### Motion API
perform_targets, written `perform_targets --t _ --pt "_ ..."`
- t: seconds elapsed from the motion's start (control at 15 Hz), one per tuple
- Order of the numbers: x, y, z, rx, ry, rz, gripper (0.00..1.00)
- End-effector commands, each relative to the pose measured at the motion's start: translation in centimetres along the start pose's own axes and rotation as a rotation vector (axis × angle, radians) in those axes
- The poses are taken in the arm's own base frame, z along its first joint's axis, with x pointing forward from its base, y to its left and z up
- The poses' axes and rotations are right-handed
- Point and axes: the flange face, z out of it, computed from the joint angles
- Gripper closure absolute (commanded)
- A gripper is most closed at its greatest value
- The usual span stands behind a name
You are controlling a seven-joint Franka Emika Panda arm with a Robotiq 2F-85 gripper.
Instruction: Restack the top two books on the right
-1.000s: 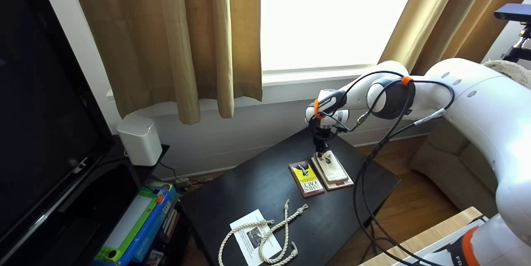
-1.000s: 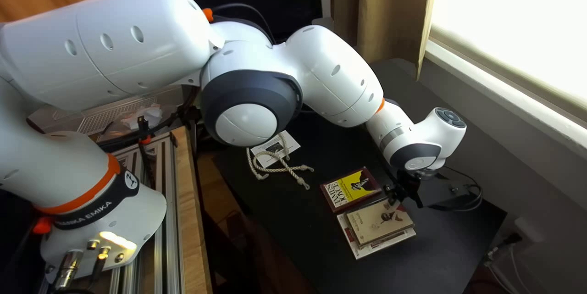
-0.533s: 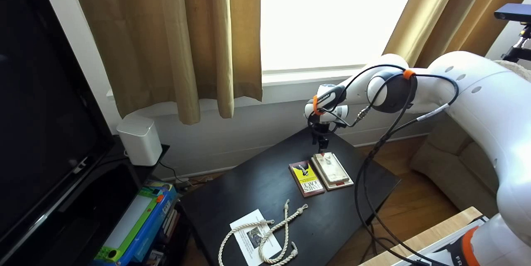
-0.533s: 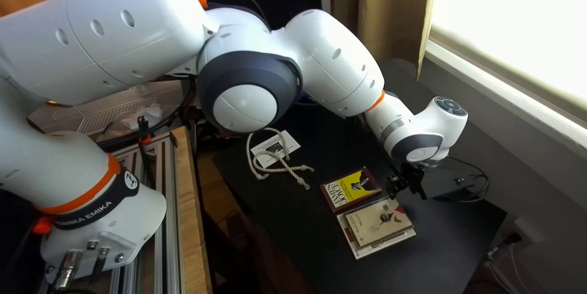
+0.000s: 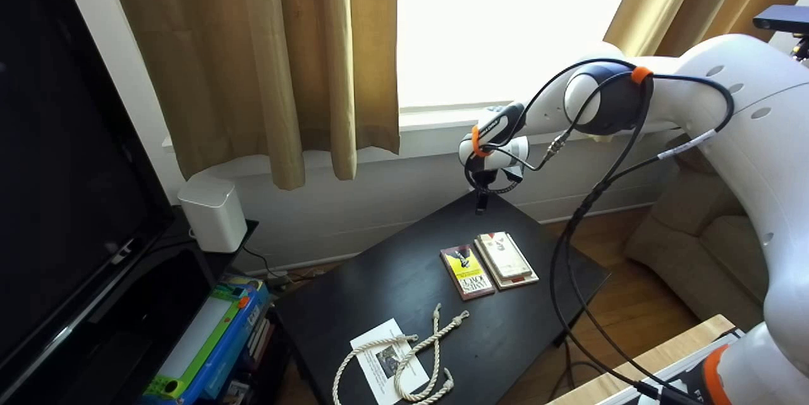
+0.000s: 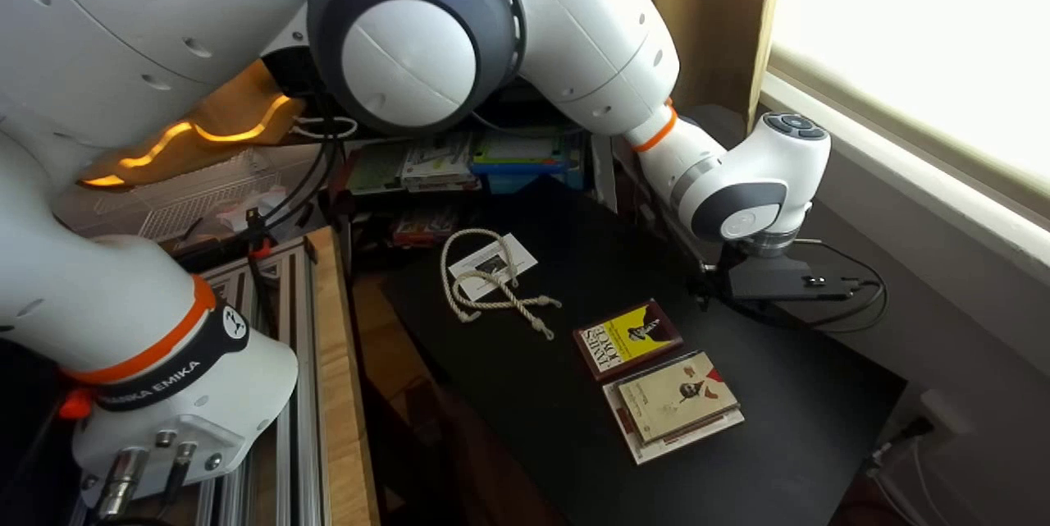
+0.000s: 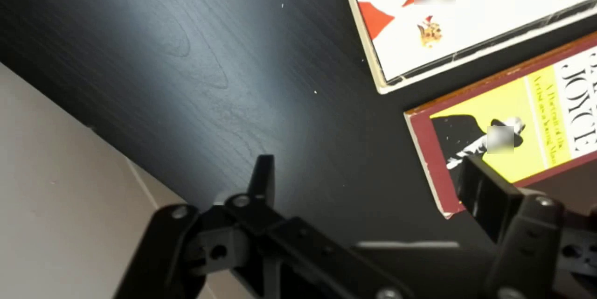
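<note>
A small cream book (image 6: 677, 396) with a red patch and a figure printed on it tops the stack. Under it, a thin darker edge of another book (image 6: 686, 431) shows along one side. Both rest on a larger white-and-red book (image 6: 645, 450). In the wrist view the cream book (image 7: 485, 14) appears at the upper right, apart from my fingers. My gripper (image 7: 373, 173) stands open with nothing between its fingertips. It hangs above the table, off the stack's far end, in an exterior view (image 5: 481, 208).
A maroon-and-yellow James Joyce book (image 5: 468, 272) lies beside the stack on the black table (image 5: 366, 291). A rope (image 6: 492, 306) lies over a white printed sheet (image 6: 515, 252) farther along. The wall (image 7: 56, 205) stands close behind the table edge near my gripper.
My jaws have opened from a narrower gap. The arm has lifted up and back from the far end of the stack, while the books have stayed where they were.
</note>
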Motion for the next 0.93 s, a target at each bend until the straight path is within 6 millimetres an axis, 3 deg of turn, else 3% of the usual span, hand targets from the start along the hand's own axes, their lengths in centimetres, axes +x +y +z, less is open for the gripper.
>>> perform_targets --t 0.0,0.4,0.87 --pt "-0.1 -3.1 -2.6 -0.04 -0.016 0.178 0.0" --pt "-0.8 -7.6 -4.9 0.001 0.016 0.419 0.0" --pt "-3.4 -11.0 -7.0 0.002 -0.013 0.677 0.0"
